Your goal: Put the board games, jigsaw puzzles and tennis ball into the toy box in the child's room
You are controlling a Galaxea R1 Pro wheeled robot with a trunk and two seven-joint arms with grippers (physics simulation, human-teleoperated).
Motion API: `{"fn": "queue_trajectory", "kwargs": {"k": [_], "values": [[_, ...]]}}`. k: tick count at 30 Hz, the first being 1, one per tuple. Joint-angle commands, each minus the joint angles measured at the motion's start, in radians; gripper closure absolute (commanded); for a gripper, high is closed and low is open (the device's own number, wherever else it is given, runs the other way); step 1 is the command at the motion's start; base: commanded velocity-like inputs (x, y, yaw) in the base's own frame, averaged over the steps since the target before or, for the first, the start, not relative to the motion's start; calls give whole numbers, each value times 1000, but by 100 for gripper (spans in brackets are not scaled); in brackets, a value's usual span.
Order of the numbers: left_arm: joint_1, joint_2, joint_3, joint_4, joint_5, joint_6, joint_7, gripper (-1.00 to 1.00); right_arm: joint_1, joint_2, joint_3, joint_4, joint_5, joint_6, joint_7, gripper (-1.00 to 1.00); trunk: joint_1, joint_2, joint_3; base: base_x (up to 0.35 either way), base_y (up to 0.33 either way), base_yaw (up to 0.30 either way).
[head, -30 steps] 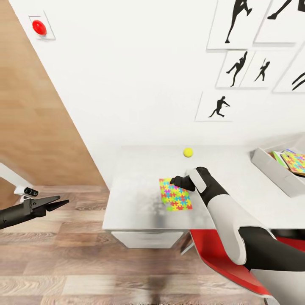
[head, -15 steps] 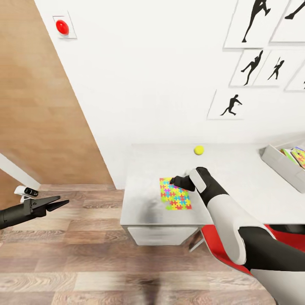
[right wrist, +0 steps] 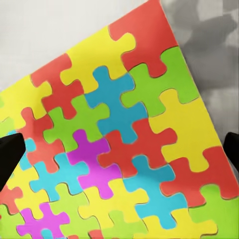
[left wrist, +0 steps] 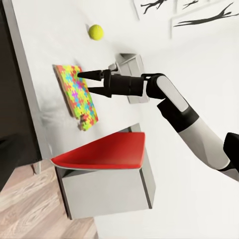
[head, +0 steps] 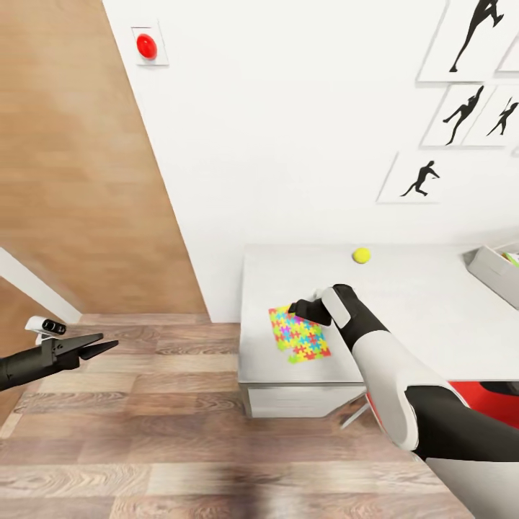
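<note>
A jigsaw puzzle (head: 300,335) of red, yellow, blue and green pieces lies flat near the left end of the table (head: 425,310). My right gripper (head: 294,308) is open, low over the puzzle's far corner. In the right wrist view the puzzle (right wrist: 119,129) spans the space between the spread fingertips (right wrist: 9,152). Further back on the table rests the tennis ball (head: 361,254). The toy box (head: 492,269) is cut off by the right edge of the head view. My left gripper (head: 101,346) hangs over the floor far to the left, open and holding nothing. Its wrist view shows the puzzle (left wrist: 74,94), the ball (left wrist: 96,32) and the right gripper (left wrist: 85,78).
A red chair (left wrist: 102,154) is tucked under the table's front, right of the puzzle. White drawers (head: 303,400) sit below the tabletop. Wooden floor (head: 144,432) spreads to the left, with a wood-panelled wall (head: 79,180) behind it. Framed silhouettes (head: 422,179) hang on the white wall.
The camera has swung left, so the table appears further right. The puzzle has slid with my right gripper towards the table's left end, away from the ball, and turned slightly.
</note>
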Motion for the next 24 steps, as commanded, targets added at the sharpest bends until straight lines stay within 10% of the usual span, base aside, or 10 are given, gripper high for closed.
{"fn": "queue_trajectory", "kwargs": {"k": [1, 24], "values": [[-1, 0, -1, 0, 2, 10, -2, -100, -1, 1, -5, -1, -9, 3, -9, -100, 1, -2, -2, -5, 268, 0], [-1, -1, -2, 0, 3, 10, -2, -100, -1, 2, -5, -1, -9, 4, -9, -100, 1, -2, -2, -57, 170, 0]]}}
